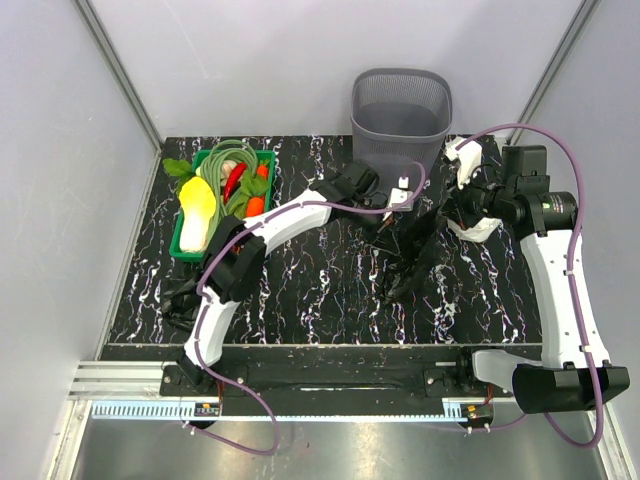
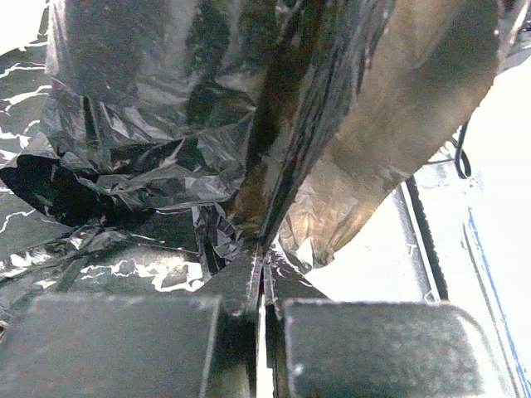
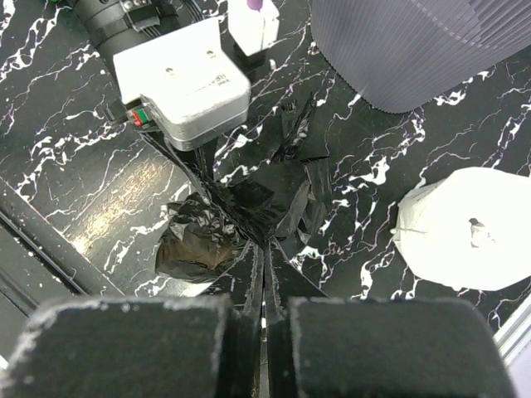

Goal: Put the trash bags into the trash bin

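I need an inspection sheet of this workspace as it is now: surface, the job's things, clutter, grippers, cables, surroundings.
Surface: black marbled table; no spill seen.
Job's things: one black bag held up between both grippers, in front of the bin; the bin stands upright at the far edge.
Clutter: green crate of vegetables at the far left; white roll on the right near the bin.
Grippers: left gripper shut on the bag; right gripper shut on the bag.
Cables: a purple cable loops along each arm.
Surroundings: plain grey walls; metal frame rails; floor beyond the front edge.
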